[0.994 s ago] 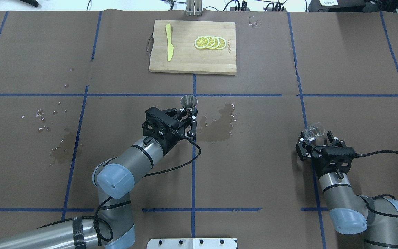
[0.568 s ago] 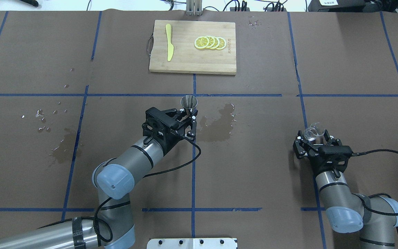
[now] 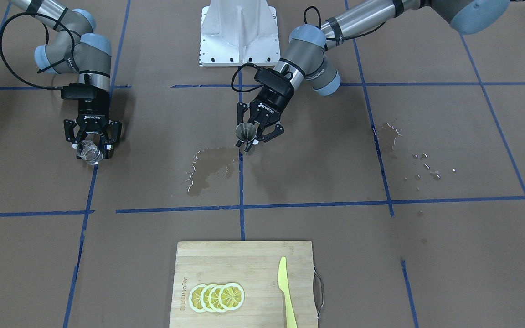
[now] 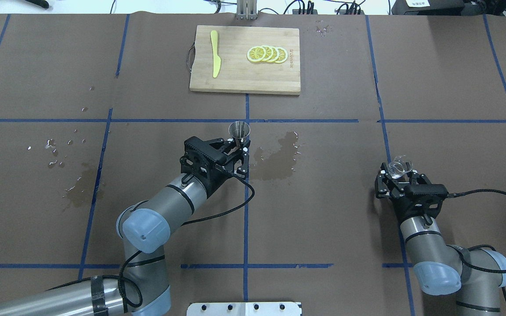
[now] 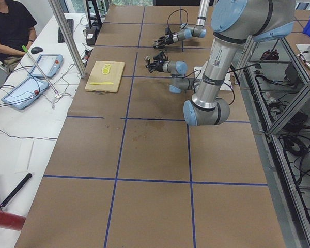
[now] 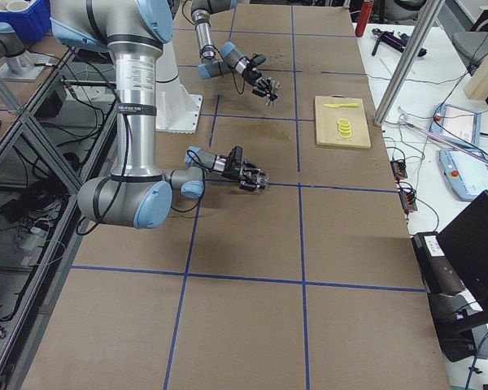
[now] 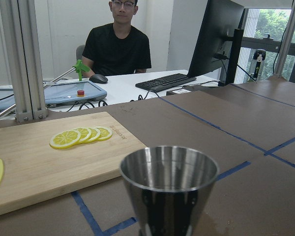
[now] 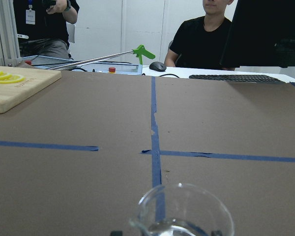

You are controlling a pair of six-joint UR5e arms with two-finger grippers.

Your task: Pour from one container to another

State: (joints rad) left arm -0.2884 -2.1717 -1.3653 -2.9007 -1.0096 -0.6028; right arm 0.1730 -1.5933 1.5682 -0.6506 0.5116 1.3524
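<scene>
A brown-papered table (image 4: 323, 219) is shown, with a board (image 4: 235, 81) lying well beyond the left gripper (image 4: 239, 151). A jigger (image 4: 239, 130) is grasped low on its body by that gripper and held upright. A cup (image 4: 400, 166) sits between the right gripper's (image 4: 400, 176) fingers, well apart from the jigger.

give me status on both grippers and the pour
Left gripper: jaws shut on jigger, upright. Right gripper: jaws closing on glass cup, well apart, no pour yet. Only a wet patch on the table between.
</scene>
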